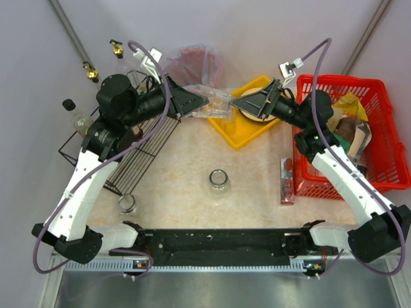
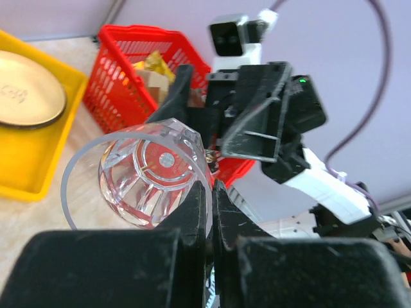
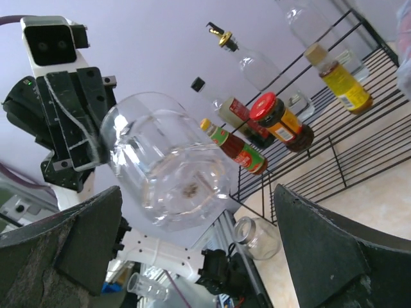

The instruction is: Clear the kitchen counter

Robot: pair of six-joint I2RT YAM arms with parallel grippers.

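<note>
**Item:** clear faceted glass tumbler (image 1: 216, 104), lying sideways in mid-air, apparently over the left edge of the yellow tray (image 1: 239, 140).

**Held by:** left pincer (image 2: 212, 192), pinching the tumbler's wall at the rim.

**Opposite:** right pincer (image 3: 198, 188), spread wide, one finger on each side of the tumbler's base end, neither seen touching it.

**Tabletop (image 1: 186, 160):** pale marble pattern, lying below both arms. It carries a glass jar (image 1: 219, 181) at centre, a smaller jar (image 1: 127, 204) by the wire rack (image 1: 138, 157), and a packet (image 1: 287, 181) against the red basket (image 1: 385, 138).

**Stage (judged):** hand-over midway.

**Hazards:**
- The rim grip on smooth glass is thin (little margin).
- If the left pincer lets go before the right has closed, the tumbler would probably drop and could break.
- An off-centre closure could lever the tumbler loose or strike the left fingers.
</note>
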